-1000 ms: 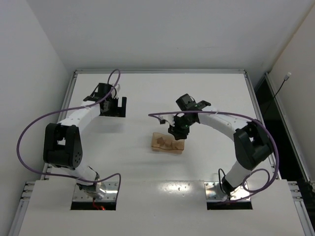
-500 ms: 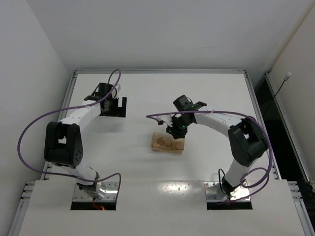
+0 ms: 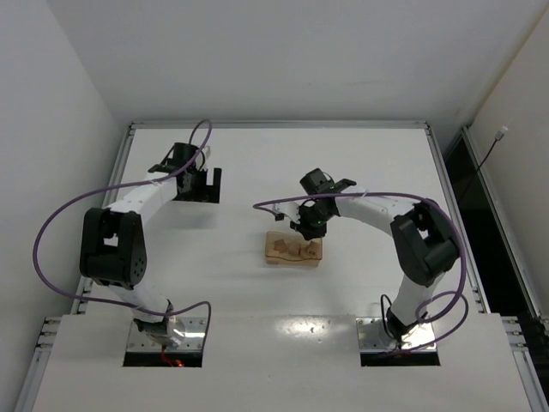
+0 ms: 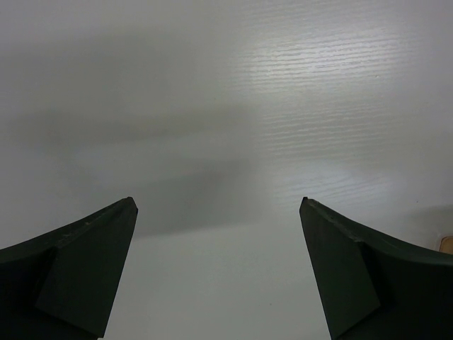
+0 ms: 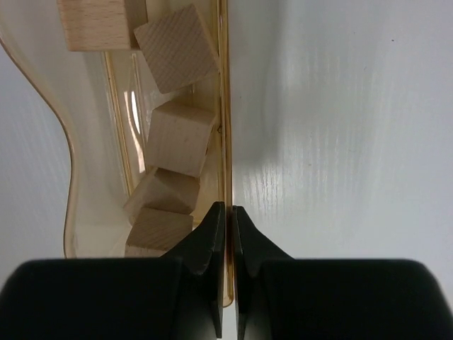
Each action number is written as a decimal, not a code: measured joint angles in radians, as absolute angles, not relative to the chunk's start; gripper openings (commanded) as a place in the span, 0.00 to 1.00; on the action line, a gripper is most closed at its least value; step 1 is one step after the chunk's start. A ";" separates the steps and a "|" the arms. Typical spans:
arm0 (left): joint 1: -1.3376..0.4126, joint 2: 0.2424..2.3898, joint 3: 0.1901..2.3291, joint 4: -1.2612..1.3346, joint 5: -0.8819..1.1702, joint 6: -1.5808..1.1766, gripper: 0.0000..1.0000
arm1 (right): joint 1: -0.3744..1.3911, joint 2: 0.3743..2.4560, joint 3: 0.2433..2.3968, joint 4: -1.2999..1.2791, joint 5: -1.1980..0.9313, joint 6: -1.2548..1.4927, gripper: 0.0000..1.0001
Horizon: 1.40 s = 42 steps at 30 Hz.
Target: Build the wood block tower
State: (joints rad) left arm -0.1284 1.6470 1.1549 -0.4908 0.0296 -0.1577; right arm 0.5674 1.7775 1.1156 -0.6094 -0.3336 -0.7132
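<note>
Several light-tan wood blocks lie loose in a translucent tan plastic tray near the table's middle. The tray also shows in the top view, with blocks in it. My right gripper is shut on the tray's thin side wall, one finger inside and one outside; in the top view the right gripper is at the tray's far right edge. My left gripper is open and empty over bare table at the far left, its fingertips wide apart. No stacked tower is in view.
The white table has a raised metal frame along its edges. Purple cables loop from both arms. A small tan sliver shows at the right edge of the left wrist view.
My right wrist has shifted slightly left and away from the bases, and its elbow has swung left. The tray stays in about the same place. The left arm has barely moved.
</note>
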 measured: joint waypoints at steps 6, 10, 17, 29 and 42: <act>-0.128 1.652 1.156 -0.491 0.000 -0.169 0.99 | 0.571 1.714 1.036 -0.525 -0.268 -0.655 0.00; -0.128 1.652 1.157 -0.491 -0.059 -0.197 0.99 | 0.572 1.566 0.908 -0.379 -0.086 -0.527 0.00; -0.127 1.630 1.157 -0.491 -0.144 -0.223 0.99 | 0.607 1.489 0.860 -0.081 0.372 -0.392 0.00; -0.097 1.591 1.156 -0.493 -0.174 -0.227 0.99 | 0.705 1.732 0.846 0.327 0.798 -0.558 0.00; -0.070 1.579 1.156 -0.504 -0.175 -0.227 0.99 | 0.862 2.027 0.650 1.150 1.009 -1.274 0.00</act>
